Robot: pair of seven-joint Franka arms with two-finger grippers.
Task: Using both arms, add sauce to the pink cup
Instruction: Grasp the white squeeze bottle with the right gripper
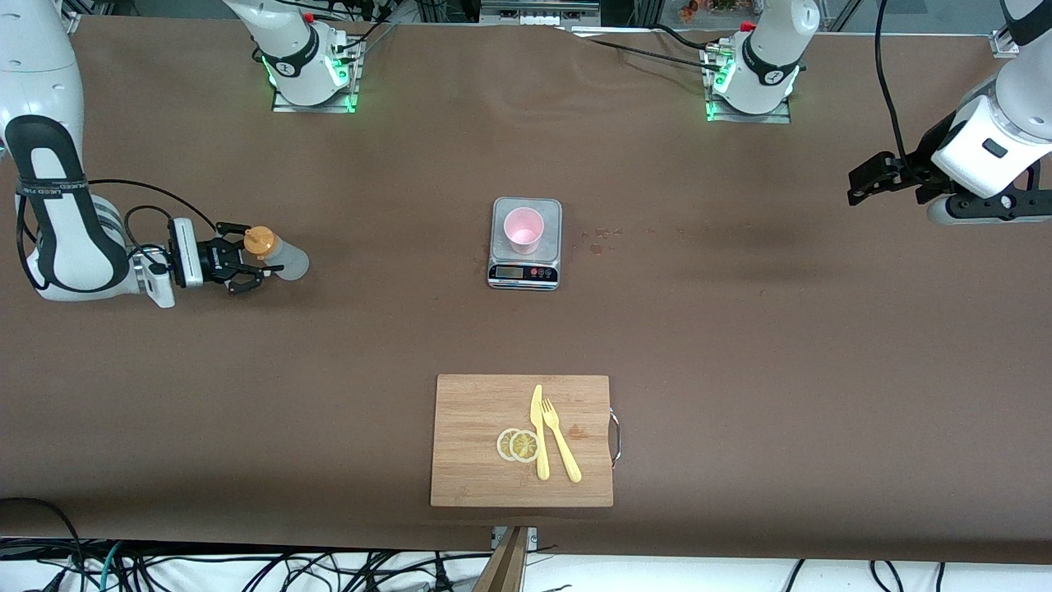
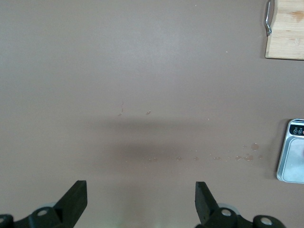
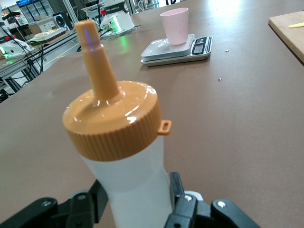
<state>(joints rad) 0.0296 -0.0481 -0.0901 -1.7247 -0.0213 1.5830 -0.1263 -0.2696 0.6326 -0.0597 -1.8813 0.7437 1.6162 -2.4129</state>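
Translucent whitish squeeze bottle w/ orange nozzle cap (image 3: 124,156): upright on brown table (image 1: 740,329), right arm's end, right gripper (image 1: 246,265) closing round its body. Pale pink plastic tumbler (image 1: 523,229): on silver scale (image 1: 526,271), mid-table. Left gripper (image 2: 141,202): waits, fingers wide, over table at left arm's end.

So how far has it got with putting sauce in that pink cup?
Early days. The pink cup sits on the scale and looks empty. Nearly in hand: the right gripper has its fingers on both sides of the sauce bottle, at the right arm's end of the table. The left gripper waits open. Carrying and squeezing remain.
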